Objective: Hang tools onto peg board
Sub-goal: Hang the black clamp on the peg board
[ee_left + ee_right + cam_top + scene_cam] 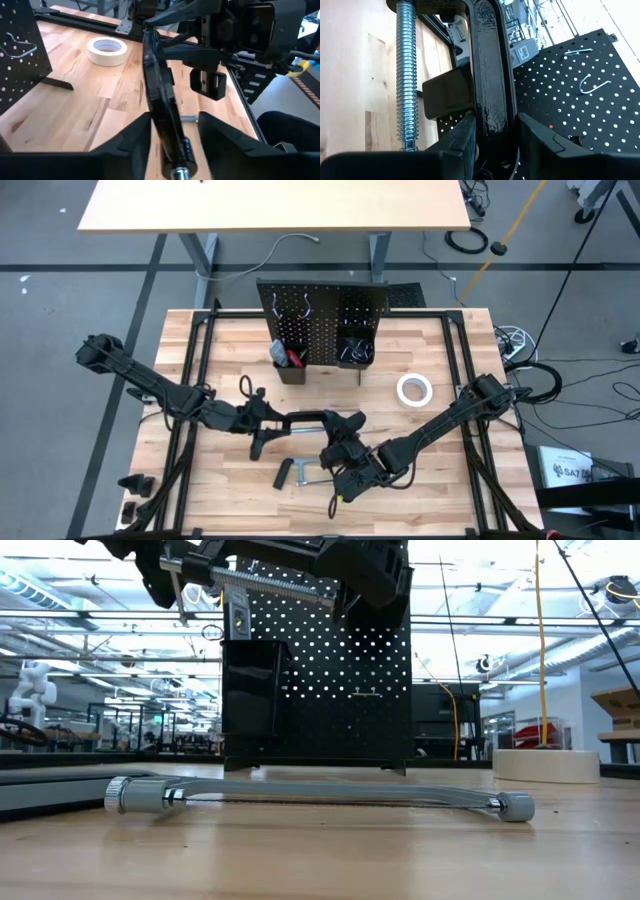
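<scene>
A black C-clamp [318, 420] hangs in the air over the table's middle, its threaded screw [405, 75] beside the frame. My right gripper [495, 137], reaching in from the right, is shut on it. My left gripper [172, 137] comes from the left and stands open, one finger on each side of the clamp's frame [162, 105]; bare table shows between the frame and one finger. The black peg board [320, 310] stands upright at the far middle. A grey hacksaw [320, 795] lies flat on the table near the front. My right gripper pinches the straight back of the clamp's frame [490, 107] between its two fingers [462, 137]. The fingers come nearly level from the table's right and near side. The clamp is lifted clear of the table, high in the low view, with its screw [270, 585] lying about level.
A white tape roll [414, 390] lies flat to the right of the peg board. Two black bins [355, 350] hang on the board's front; the left one holds a red-handled tool [295, 358]. Metal hooks [592, 82] stick out of the board. Black frame rails [455, 380] run along the table's sides.
</scene>
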You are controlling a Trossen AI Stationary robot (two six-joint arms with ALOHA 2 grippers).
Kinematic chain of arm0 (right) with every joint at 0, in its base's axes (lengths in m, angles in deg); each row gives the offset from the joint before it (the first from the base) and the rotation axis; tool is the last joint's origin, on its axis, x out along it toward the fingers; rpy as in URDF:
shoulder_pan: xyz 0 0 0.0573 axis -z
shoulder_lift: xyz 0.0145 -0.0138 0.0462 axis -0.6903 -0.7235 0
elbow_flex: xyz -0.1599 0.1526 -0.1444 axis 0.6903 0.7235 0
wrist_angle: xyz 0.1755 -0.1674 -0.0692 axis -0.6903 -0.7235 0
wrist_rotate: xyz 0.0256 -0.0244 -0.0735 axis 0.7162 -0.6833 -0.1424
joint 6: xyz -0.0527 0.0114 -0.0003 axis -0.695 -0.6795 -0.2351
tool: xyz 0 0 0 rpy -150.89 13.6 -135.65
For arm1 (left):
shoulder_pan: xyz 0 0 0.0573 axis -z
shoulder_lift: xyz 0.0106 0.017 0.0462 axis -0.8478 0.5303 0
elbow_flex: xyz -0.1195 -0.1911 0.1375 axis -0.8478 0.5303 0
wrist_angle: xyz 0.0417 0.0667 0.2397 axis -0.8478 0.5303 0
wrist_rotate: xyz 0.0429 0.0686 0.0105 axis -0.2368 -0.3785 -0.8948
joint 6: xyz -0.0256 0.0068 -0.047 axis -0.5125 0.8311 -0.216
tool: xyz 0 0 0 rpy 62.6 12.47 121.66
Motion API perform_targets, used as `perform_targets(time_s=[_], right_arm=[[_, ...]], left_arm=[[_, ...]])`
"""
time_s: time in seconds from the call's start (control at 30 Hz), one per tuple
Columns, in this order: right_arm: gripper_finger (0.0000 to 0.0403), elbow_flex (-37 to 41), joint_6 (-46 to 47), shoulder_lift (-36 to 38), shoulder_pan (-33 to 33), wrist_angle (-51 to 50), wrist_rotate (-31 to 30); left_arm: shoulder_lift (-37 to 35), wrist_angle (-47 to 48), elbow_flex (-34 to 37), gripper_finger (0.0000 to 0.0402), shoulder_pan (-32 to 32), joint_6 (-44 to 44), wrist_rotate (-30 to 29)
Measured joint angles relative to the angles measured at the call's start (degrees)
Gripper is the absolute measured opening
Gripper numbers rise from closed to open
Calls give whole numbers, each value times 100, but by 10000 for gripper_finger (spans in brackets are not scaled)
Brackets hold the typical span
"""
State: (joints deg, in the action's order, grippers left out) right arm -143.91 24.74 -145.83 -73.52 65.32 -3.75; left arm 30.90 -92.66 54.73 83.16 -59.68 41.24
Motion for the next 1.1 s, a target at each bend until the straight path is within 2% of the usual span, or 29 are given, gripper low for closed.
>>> perform_targets(time_s=[0.27, 0.7, 0.83, 0.9, 1.1], right_arm=[[108, 0, -2, 2, -2, -41, -63], [108, 0, -39, 2, -20, -18, -141], [108, 0, -10, 2, -20, 4, -147], [108, 0, 46, 2, -20, 8, -154], [108, 2, 64, 7, -3, 176, -164]], left_arm=[[-4, 8, 0, 43, -15, 128, -3], [-5, 66, -7, 40, -11, 449, -187], [-7, 30, -7, 40, -9, 125, -210], [35, -42, -7, 63, -1, -5, -299], [419, -572, -4, 177, -13, 35, -486]])
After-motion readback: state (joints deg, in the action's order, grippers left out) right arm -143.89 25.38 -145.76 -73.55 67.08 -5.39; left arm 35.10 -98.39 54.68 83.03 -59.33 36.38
